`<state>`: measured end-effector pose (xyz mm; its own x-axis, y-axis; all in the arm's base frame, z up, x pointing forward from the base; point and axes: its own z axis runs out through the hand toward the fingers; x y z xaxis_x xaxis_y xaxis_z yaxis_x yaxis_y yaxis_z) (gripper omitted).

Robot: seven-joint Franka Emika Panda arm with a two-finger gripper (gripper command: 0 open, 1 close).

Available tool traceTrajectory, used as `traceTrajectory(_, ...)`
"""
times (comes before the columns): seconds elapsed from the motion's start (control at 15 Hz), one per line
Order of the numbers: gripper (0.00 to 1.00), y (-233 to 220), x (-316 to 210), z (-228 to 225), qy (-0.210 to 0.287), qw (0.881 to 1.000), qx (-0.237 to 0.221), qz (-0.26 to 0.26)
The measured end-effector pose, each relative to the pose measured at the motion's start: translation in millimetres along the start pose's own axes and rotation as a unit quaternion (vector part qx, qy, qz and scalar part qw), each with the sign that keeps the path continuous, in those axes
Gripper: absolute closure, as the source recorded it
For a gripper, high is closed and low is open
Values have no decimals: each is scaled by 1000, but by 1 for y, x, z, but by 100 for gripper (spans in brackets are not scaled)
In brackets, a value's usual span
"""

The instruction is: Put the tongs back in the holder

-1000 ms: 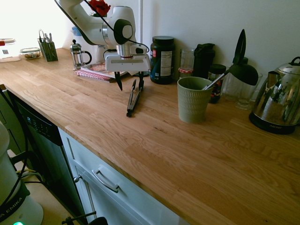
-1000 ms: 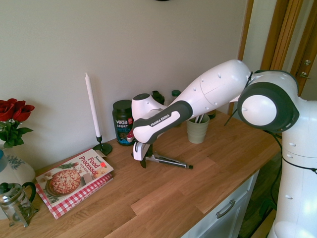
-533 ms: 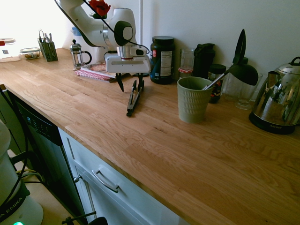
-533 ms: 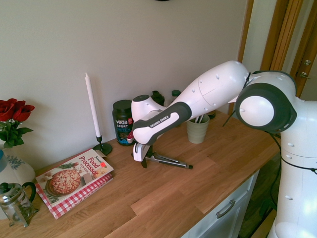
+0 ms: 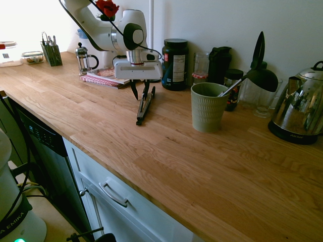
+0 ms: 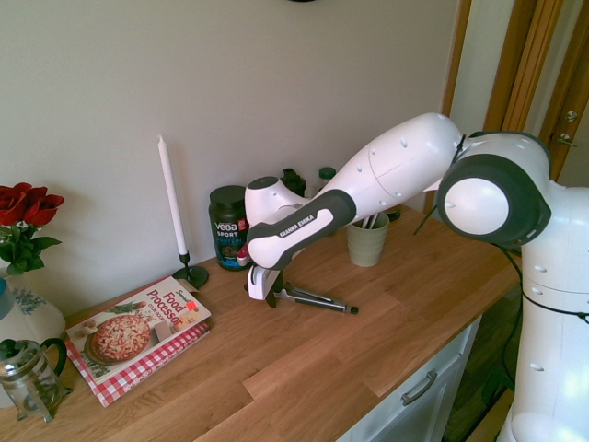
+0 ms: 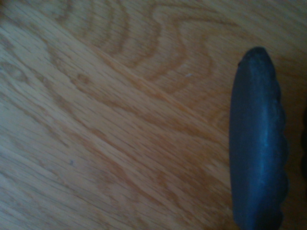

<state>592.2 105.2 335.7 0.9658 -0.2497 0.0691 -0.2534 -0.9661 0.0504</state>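
First exterior view: gripper (image 5: 141, 93) fingers, wide a second ago, are now closing around the tongs (image 5: 144, 105) on the bench (image 5: 166, 151). Judged next: lift toward the holder (image 5: 208, 107), right.

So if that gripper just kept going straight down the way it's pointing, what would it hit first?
Most likely the tongs, lying on the wooden counter right under the gripper; depth is hard to judge.

matt grained wood counter (image 5: 166, 151); silvery metal tongs (image 5: 143, 107), matt black tips; matt ribbed holder (image 5: 208, 107).

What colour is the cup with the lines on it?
The ribbed cup is pale sage green. It shows best in the first exterior view.
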Motion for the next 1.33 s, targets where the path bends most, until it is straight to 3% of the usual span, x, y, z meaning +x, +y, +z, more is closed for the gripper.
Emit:
traceTrajectory(0.73,100,14,6,-13,11,1000,1,22)
traceTrajectory(1.13,100,54,12,-143,43,995,66,68)
traceTrajectory(1.33,100,81,7,-186,57,991,83,84)
